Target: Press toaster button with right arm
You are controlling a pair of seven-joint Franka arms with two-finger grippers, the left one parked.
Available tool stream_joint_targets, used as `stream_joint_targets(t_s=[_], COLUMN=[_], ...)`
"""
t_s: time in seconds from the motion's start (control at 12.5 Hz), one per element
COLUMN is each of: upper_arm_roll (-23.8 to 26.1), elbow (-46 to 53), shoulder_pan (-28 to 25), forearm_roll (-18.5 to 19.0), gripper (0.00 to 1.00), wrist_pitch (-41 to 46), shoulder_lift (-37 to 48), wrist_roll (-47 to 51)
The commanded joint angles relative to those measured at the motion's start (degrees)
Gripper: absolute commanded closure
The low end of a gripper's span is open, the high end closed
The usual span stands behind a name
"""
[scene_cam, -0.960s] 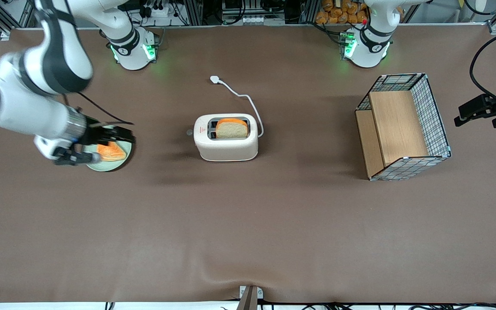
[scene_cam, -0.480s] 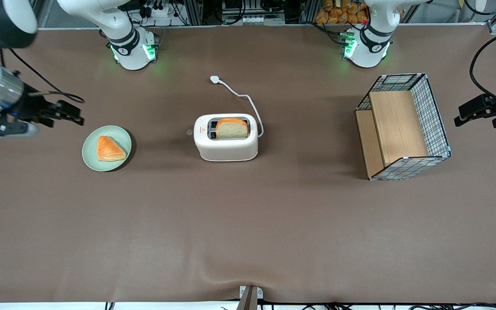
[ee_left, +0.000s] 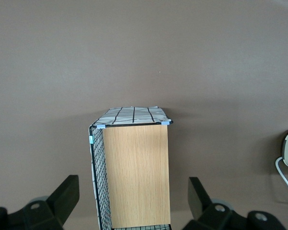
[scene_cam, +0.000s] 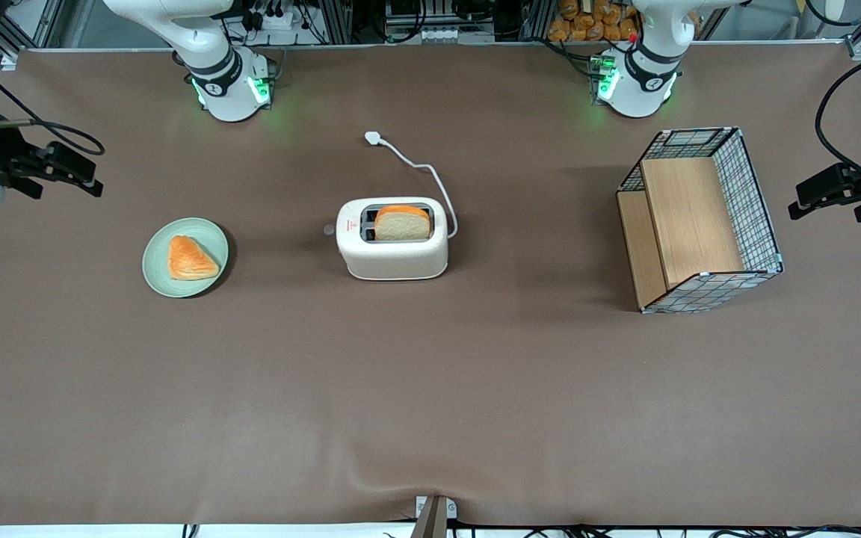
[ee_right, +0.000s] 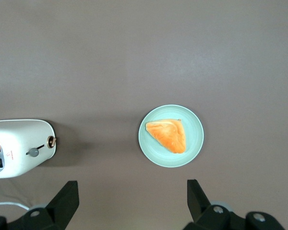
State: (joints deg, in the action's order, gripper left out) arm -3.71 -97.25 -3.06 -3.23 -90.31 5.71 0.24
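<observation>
gripper [scene_cam: 64, 170] high up at the working arm's end of the tabletop [scene_cam: 430, 388], fingers [ee_right: 62, 201] wide apart, holding nothing | toaster [scene_cam: 392, 237] mid-tabletop, bread [scene_cam: 403, 223] in slot | toaster button [scene_cam: 329, 230] untouched | green plate [scene_cam: 210, 280] with pastry [scene_cam: 190, 258] between

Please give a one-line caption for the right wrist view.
Open gripper hovers above green plate with pastry, toaster alongside.
</observation>
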Motion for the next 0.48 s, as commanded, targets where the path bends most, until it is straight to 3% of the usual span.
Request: stream_joint_targets(t_s=[0.0, 0.4], upper_arm_roll=[1.5, 1.5], elbow=[6.2, 7.2], shoulder_pan=[3.8, 4.0], forearm_roll=[1.0, 1.2], gripper=[0.0, 0.0], wrist_pitch=[4.5, 8.3], shoulder_lift=[-2.5, -2.4], wrist_roll=[0.6, 2.5])
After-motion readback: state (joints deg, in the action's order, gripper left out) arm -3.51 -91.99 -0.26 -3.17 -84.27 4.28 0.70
